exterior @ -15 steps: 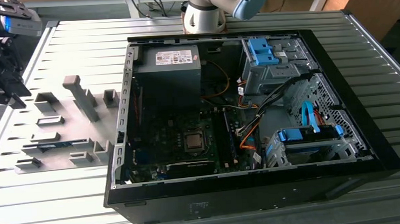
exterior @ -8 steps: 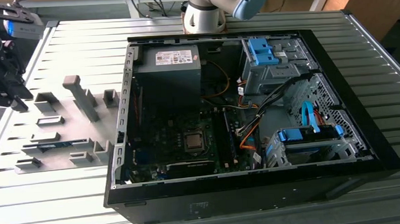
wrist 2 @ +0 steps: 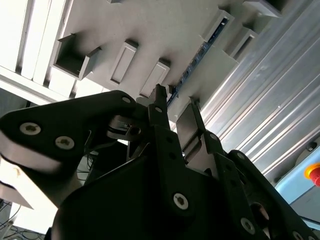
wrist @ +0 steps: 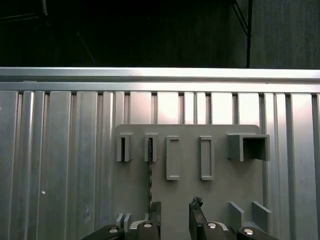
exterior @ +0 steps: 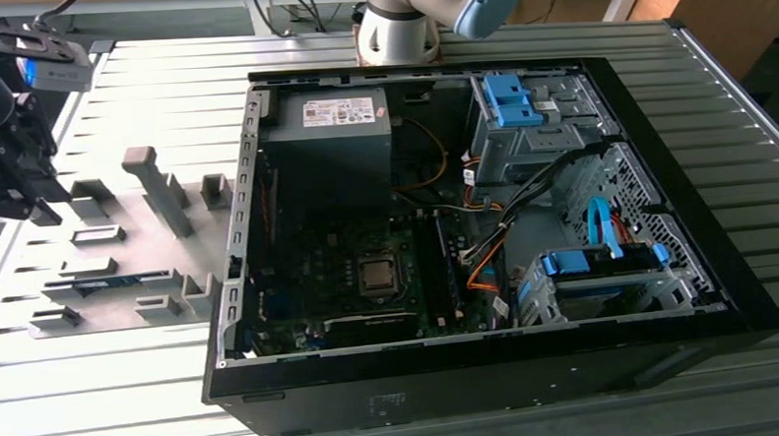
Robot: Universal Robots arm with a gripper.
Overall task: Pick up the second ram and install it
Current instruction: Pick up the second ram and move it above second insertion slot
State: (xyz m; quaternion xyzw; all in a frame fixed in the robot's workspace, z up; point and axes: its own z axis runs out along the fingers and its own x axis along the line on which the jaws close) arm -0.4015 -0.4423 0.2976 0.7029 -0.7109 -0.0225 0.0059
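The second ram [exterior: 109,284] is a slim dark green-blue stick standing on edge in the gray holder blocks [exterior: 169,283] of the plate at the exterior view's left. In both wrist views it shows edge-on as a thin dark line [wrist: 149,175] [wrist 2: 200,55] between the blocks. My gripper [exterior: 23,199] hangs above the plate's edge at the exterior view's left, apart from the ram. Its black fingertips [wrist: 155,211] stand open with nothing between them, the gripper [wrist: 175,211] [wrist 2: 176,106] pointing down at the plate.
An open black computer case [exterior: 707,263] fills the middle of the ribbed metal table [exterior: 767,123], with motherboard [exterior: 365,268], power supply [exterior: 326,122] and blue drive brackets [exterior: 589,263] inside. A tall gray post [exterior: 159,189] and other empty holder blocks [wrist: 173,157] stand on the plate.
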